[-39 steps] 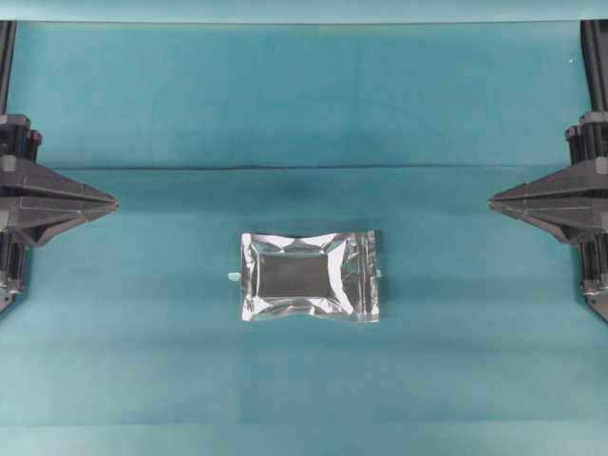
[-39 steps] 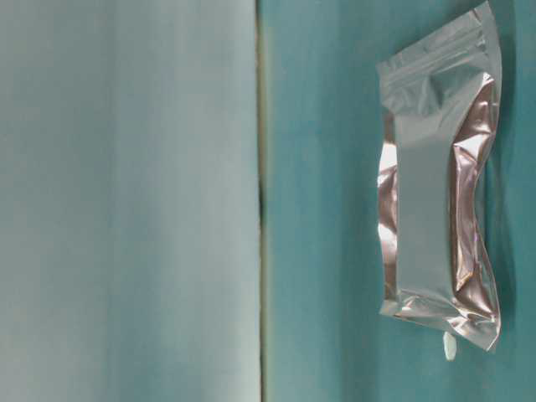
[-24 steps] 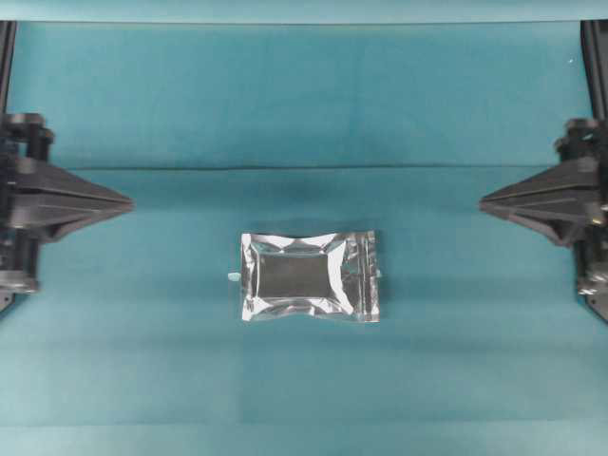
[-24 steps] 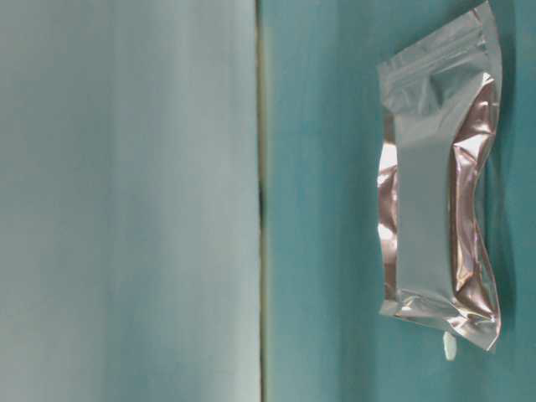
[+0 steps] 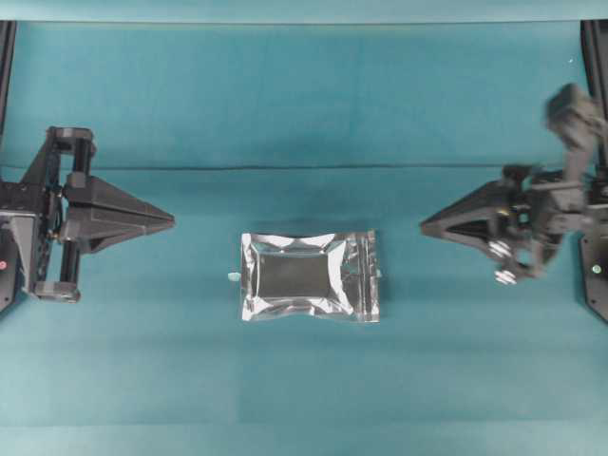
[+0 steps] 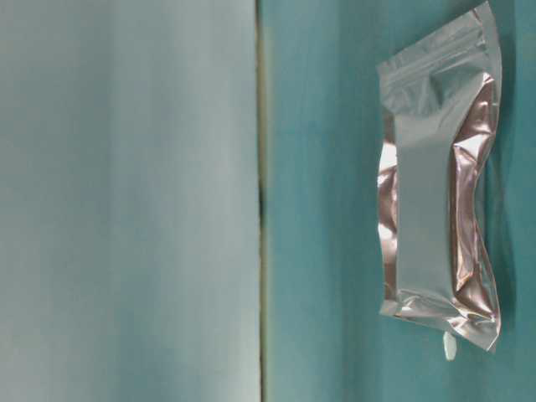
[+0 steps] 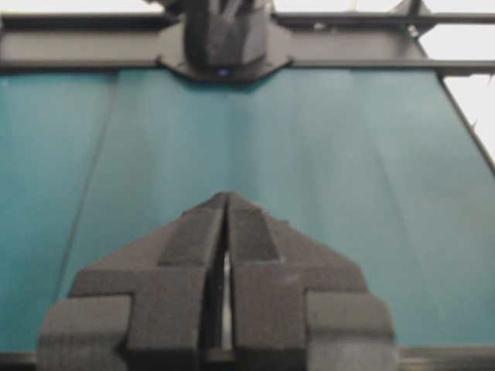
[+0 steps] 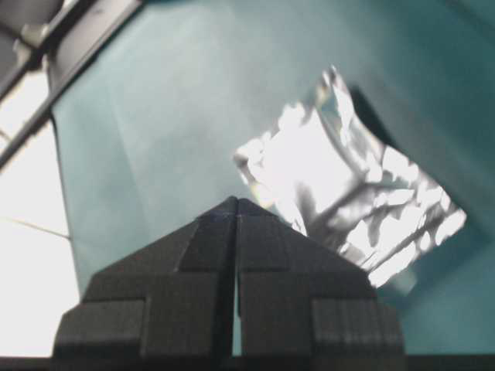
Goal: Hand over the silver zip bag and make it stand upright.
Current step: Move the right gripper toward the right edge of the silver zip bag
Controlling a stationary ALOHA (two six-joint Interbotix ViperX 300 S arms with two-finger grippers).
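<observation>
The silver zip bag [image 5: 311,276] lies flat on the teal cloth at the middle of the overhead view, zip strip toward the right. It also fills the right side of the table-level view as a crinkled pouch [image 6: 440,180], and gleams ahead of the right wrist camera [image 8: 348,182]. My left gripper [image 5: 172,222] is shut and empty, left of the bag with its tip pointing at it. My right gripper [image 5: 424,227] is shut and empty too, tilted, right of the bag. Each wrist view shows pressed-together fingertips, left [image 7: 227,196] and right [image 8: 236,201].
A tiny pale scrap [image 5: 232,275] lies against the bag's left edge, also seen low in the table-level view [image 6: 450,345]. A fold line in the cloth [image 5: 304,168] runs across the table behind the bag. The far arm's black base [image 7: 224,39] faces the left wrist camera.
Both arms have swung inward from the table's sides toward the bag. The right arm has also tilted and rotated. The bag has not moved; both grippers stay shut.
</observation>
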